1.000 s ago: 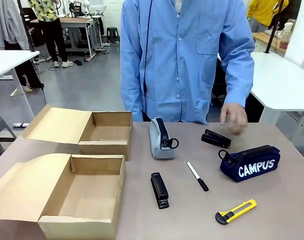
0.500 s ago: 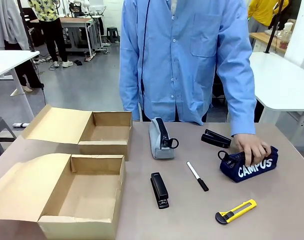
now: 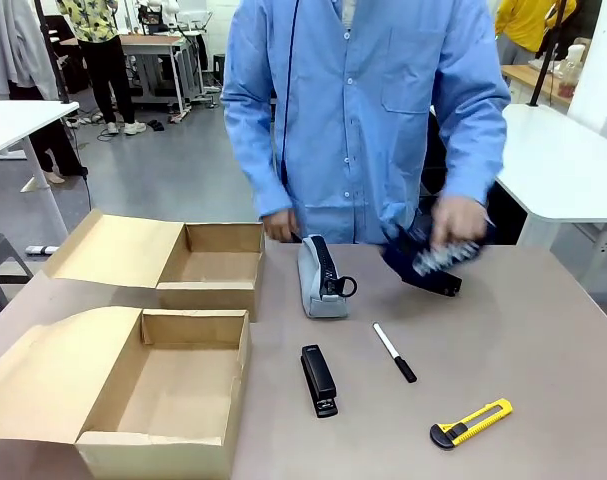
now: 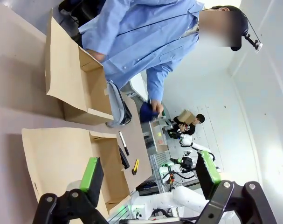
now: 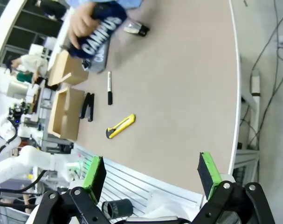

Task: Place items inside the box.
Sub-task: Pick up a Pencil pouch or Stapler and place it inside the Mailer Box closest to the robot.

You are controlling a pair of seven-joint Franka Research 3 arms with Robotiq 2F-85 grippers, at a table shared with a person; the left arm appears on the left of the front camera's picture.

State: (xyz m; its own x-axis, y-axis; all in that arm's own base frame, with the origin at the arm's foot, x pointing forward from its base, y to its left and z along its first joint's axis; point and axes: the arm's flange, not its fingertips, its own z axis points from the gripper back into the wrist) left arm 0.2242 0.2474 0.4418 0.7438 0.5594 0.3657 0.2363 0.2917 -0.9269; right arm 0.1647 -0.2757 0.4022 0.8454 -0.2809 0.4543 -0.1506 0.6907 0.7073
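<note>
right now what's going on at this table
A person's hand holds the dark blue pouch in the air at the far side of the table. The grey pencil case, black stapler, marker pen and utility knife lie on the table. The larger box and smaller box stand open. The left fingers and right fingers stand open, holding nothing.

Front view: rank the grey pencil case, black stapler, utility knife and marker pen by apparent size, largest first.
1. grey pencil case
2. black stapler and utility knife: too alike; the knife lies nearer the camera.
3. marker pen, slimmest.
</note>
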